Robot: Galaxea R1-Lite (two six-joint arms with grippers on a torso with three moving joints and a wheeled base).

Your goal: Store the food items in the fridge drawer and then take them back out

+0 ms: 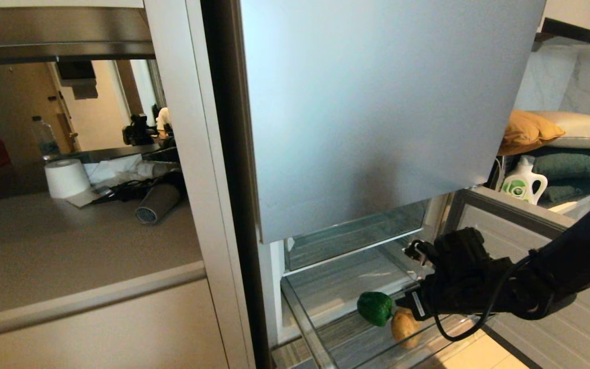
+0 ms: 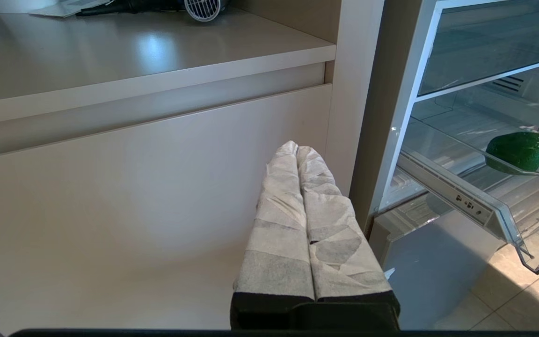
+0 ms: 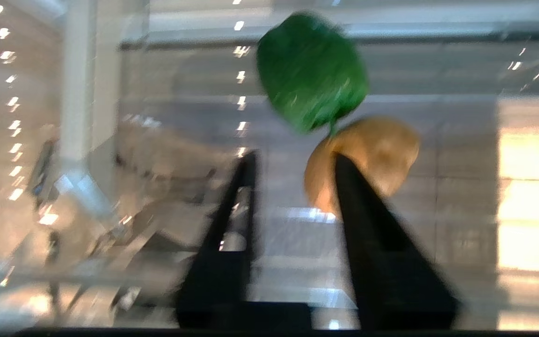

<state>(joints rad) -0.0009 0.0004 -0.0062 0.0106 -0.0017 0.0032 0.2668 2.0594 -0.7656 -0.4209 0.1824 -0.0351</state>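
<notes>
Above fridge drawer (image 1: 320,328), right end effector (image 3: 293,159) parted, empty

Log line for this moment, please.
right gripper: open, empty, at bun | pepper, bun: in drawer | left gripper: shut, parked

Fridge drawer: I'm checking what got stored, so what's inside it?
Inside the fridge drawer lie a green bell pepper and a tan bun-like lump, side by side. The right gripper and its arm cover the drawer's right part.

The right gripper (image 3: 293,159) is showing tapered black fingers and a looping black cable, while white wrapping is covering the left gripper (image 2: 297,152).
</notes>
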